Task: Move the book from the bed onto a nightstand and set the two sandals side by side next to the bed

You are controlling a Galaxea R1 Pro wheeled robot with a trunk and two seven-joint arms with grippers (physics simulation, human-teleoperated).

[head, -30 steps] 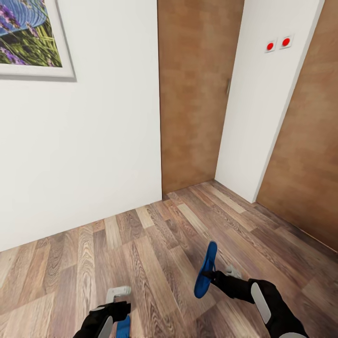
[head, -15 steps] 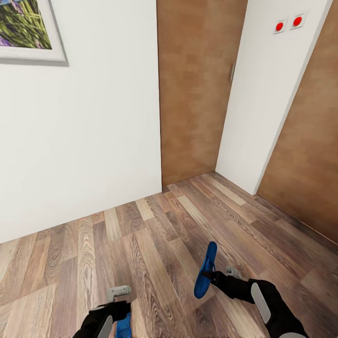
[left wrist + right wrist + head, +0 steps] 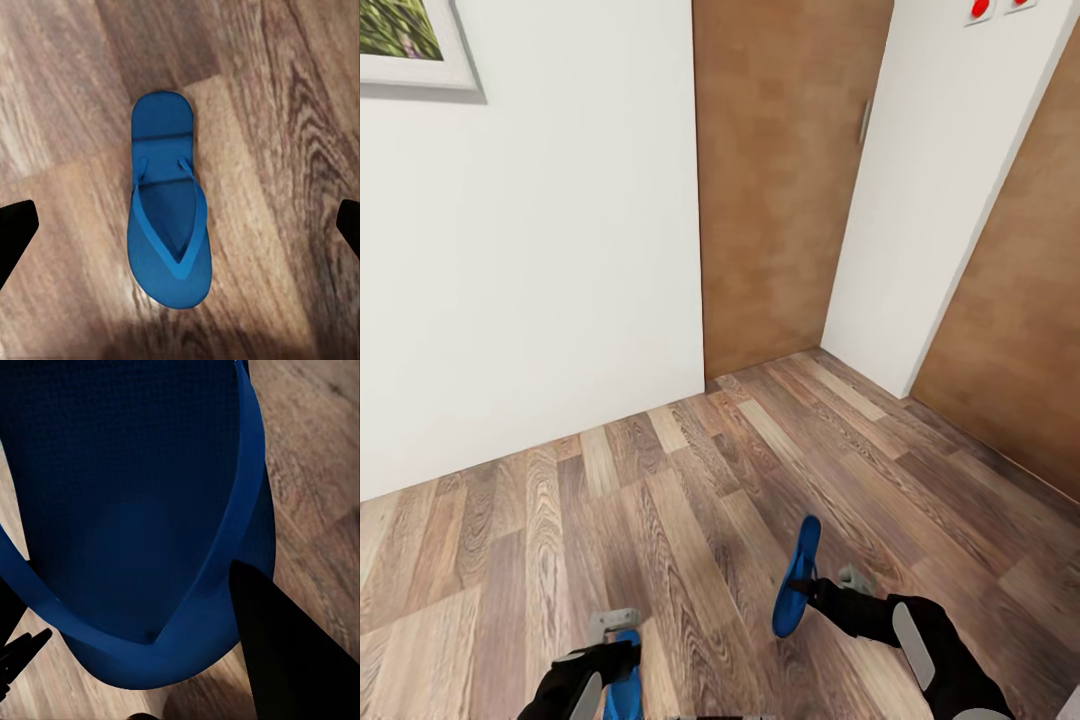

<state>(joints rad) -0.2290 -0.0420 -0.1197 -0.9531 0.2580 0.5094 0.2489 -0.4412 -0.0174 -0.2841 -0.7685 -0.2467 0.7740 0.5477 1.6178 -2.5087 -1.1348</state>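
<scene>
A home interior, a corner of a room, wood-plank floor (image 3: 690, 500) underfoot, plain white walls (image 3: 560, 280), two brown wooden doors (image 3: 780, 180), a framed picture (image 3: 410, 45) hung high, red wall switches (image 3: 995, 6), a blue flip-flop sandal (image 3: 169, 214) on the planks.

Left end effector (image 3: 612, 640) partly covers one sandal (image 3: 622, 690).
</scene>
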